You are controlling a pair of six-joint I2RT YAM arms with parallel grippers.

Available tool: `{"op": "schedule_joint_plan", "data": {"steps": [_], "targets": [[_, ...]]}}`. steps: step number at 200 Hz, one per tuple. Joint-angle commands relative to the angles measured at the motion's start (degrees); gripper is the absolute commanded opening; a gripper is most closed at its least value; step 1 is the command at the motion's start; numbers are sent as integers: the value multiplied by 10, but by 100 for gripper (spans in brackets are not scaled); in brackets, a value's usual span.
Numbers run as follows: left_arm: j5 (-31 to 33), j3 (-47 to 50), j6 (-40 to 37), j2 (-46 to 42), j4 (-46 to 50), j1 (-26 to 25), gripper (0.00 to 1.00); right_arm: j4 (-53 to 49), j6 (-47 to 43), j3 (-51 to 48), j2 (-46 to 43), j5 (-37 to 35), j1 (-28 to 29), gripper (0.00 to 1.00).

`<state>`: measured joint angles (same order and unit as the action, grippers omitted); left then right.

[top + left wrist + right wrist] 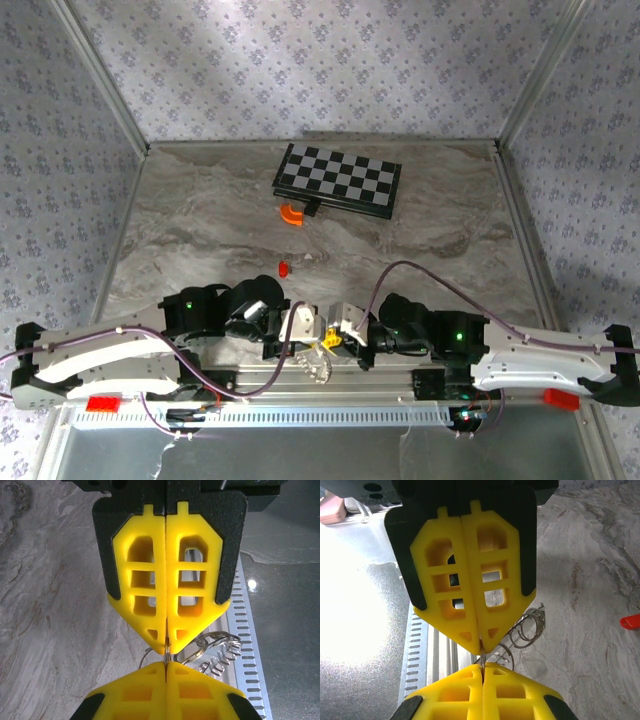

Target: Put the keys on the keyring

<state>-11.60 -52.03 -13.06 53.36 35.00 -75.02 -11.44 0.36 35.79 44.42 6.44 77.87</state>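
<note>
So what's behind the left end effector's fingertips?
Loops of the keyring poke out beside them, above the slotted rail. The yellow fingers cover the rest of it.

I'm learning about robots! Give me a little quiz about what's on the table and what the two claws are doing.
1. True or false: the red key already hangs on the keyring.
2. Pick one. The left claw and the right claw are both pinching: A the red key, B the keyring, C nothing.
3. Fill the gap: the orange curved piece lies next to the black-and-white ____.

Key:
1. False. It lies alone on the table.
2. B. Both are shut on its thin wire.
3. chessboard
</note>
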Motion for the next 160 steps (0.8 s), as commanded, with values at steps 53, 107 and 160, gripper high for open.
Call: {"op": "schedule_joint_plan", "data": {"steps": [53, 107, 160], "targets": [[27, 63, 62, -124, -142, -1, 59, 101, 11, -32, -64, -24, -2, 0], [13, 141, 117, -222, -250, -1, 39, 301, 51, -91, -77, 17, -18, 0], [17, 150, 114, -199, -289, -1, 30, 421, 73, -114, -65, 13, -24, 0]]}}
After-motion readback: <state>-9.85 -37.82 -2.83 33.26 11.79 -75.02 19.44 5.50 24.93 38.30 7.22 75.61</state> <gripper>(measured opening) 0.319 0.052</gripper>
